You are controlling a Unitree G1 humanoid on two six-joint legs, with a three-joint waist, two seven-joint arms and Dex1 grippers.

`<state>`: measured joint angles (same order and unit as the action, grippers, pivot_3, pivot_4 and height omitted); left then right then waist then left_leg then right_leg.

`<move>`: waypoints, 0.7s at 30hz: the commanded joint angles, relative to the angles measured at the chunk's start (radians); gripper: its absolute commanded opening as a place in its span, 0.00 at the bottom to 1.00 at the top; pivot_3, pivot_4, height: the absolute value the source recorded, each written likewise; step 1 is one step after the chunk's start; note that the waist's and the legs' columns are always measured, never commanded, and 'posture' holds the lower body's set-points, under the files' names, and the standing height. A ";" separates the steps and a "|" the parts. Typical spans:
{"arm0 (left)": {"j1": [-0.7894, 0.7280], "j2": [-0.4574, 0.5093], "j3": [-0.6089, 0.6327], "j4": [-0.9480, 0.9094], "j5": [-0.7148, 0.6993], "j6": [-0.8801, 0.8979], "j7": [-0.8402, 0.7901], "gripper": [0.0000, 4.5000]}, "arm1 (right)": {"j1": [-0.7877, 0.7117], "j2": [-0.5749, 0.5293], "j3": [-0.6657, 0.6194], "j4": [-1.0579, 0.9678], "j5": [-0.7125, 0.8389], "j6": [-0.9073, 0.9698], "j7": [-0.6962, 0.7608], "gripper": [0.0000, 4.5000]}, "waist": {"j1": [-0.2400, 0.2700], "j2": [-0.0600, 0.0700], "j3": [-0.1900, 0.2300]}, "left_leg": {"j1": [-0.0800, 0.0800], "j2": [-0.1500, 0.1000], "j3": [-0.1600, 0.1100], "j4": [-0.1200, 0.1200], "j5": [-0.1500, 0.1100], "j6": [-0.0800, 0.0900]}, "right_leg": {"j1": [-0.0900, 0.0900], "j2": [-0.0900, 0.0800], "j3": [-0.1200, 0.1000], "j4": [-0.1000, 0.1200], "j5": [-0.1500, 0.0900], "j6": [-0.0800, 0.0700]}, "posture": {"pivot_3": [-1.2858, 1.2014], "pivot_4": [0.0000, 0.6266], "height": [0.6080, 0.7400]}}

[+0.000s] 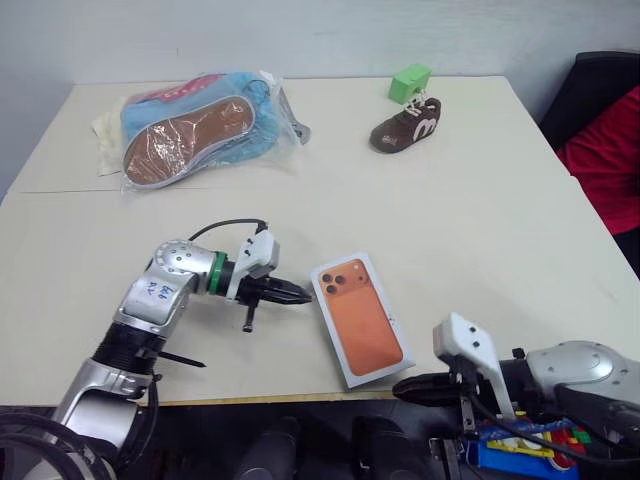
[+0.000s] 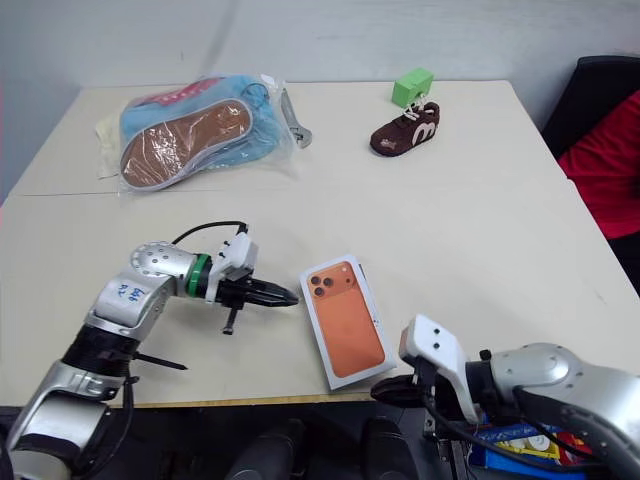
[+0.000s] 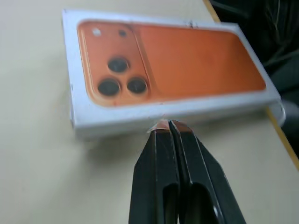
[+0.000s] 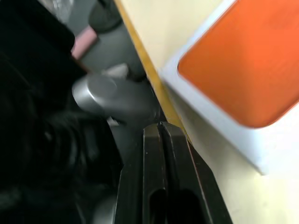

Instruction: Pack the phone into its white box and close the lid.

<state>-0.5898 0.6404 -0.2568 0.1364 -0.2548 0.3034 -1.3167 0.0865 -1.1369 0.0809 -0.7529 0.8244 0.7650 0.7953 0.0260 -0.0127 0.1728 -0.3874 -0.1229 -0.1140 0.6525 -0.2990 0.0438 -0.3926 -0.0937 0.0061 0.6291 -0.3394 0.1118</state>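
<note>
From the head views you had the lid [image 1: 361, 318], a flat white rectangle printed with a glossy orange phone, lying near the beige table's [image 1: 470, 220] front edge. In the left wrist view your left gripper [image 3: 169, 124] was pinched shut, empty, tips touching the lid's long side. In the right wrist view your right gripper [image 4: 162, 126] was shut, empty, at the table edge.
</note>
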 commanded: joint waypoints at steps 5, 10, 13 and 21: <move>-0.083 -0.157 -0.055 0.153 0.101 -0.142 0.078 0.00 | -0.010 0.112 0.101 0.127 -0.230 -0.110 0.005 0.01 | 0.013 -0.002 0.000 | -0.001 -0.001 -0.002 0.002 0.000 0.000 | 0.000 -0.001 -0.001 0.000 0.000 0.000 | 0.52 0.24 1.00; -0.131 -0.220 -0.054 0.245 0.124 -0.177 0.090 0.00 | -0.018 0.199 0.058 0.150 -0.191 -0.086 0.008 0.01 | 0.002 -0.004 0.000 | -0.002 -0.001 -0.001 0.002 0.000 0.001 | -0.001 0.000 -0.001 0.001 0.000 0.001 | 0.52 0.24 1.00; -0.132 -0.202 -0.049 0.256 0.128 -0.186 0.066 0.00 | -0.021 0.201 0.028 0.128 -0.165 -0.049 0.020 0.01 | -0.004 -0.004 0.000 | 0.000 -0.001 -0.001 0.003 0.000 0.000 | -0.001 0.000 0.000 0.004 0.000 0.001 | 0.52 0.24 1.00; -0.149 -0.139 0.041 0.187 -0.070 0.075 -0.109 0.00 | 0.031 0.159 -0.199 0.035 0.095 0.029 0.120 0.01 | 0.000 -0.003 0.000 | -0.001 -0.001 -0.002 0.005 -0.001 0.000 | 0.000 0.000 -0.001 0.008 0.000 0.001 | 0.52 0.24 1.00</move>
<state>-0.7071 0.5116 -0.2442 0.3651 -0.2649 0.3143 -1.4068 0.1246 -0.9762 -0.0583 -0.6839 0.8443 0.7777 0.9056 0.0262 -0.0162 0.1726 -0.3880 -0.1241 -0.1164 0.6589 -0.3001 0.0446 -0.3923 -0.0938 0.0055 0.6371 -0.3390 0.1123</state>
